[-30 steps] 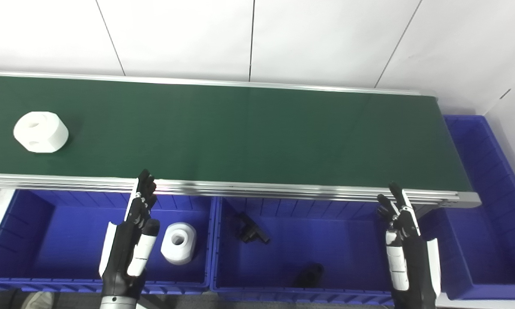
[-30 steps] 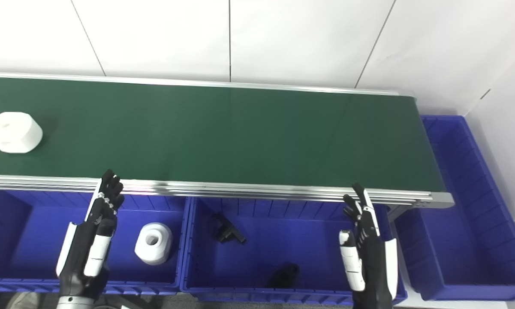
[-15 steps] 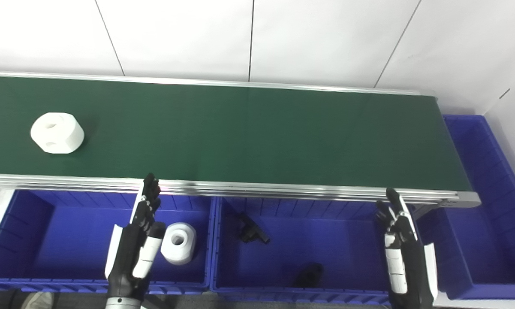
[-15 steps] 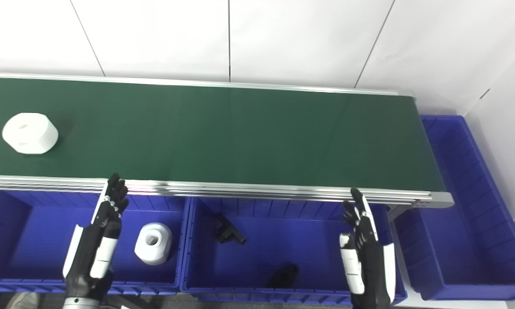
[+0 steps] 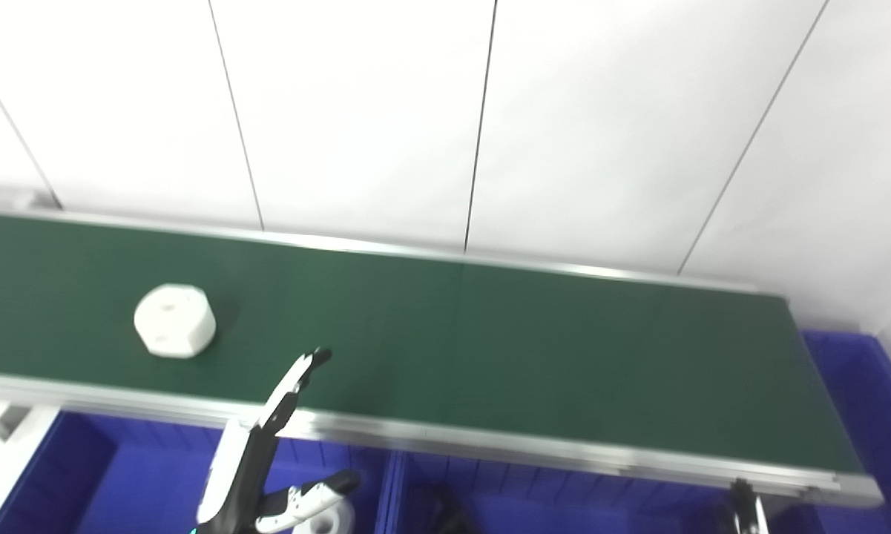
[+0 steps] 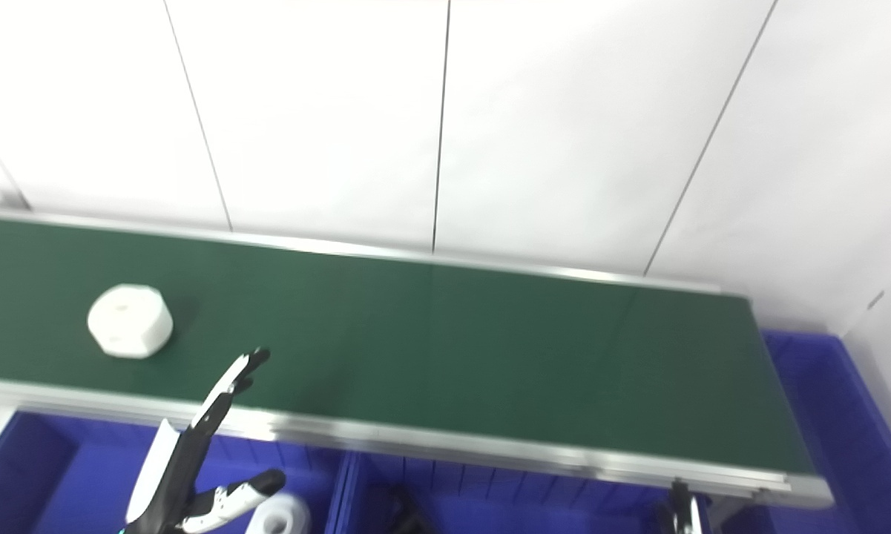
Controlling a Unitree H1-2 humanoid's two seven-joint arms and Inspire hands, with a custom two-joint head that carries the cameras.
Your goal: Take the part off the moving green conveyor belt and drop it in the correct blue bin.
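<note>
A white faceted part with holes (image 5: 174, 320) lies on the green conveyor belt (image 5: 527, 348) at the left; it also shows in the right eye view (image 6: 130, 331). My left hand (image 5: 256, 452) is open, its fingers stretched forward over the belt's near rail and its thumb spread. Its tips are to the right of and nearer than the part, apart from it. Only the fingertips of my right hand (image 5: 745, 515) show at the bottom edge, below the belt's right end. Blue bins lie under the belt's near rail.
The left blue bin (image 5: 119, 482) holds another white part (image 5: 337, 517), mostly hidden by my left thumb. A black part (image 5: 445, 512) shows in the middle bin (image 5: 564, 508). A third bin (image 5: 875, 415) stands past the belt's right end. White wall panels rise behind.
The camera has tilted up, so the bins have slid mostly out of the picture. The white part has travelled right along the belt. My left hand has risen and reached forward over the near rail.
</note>
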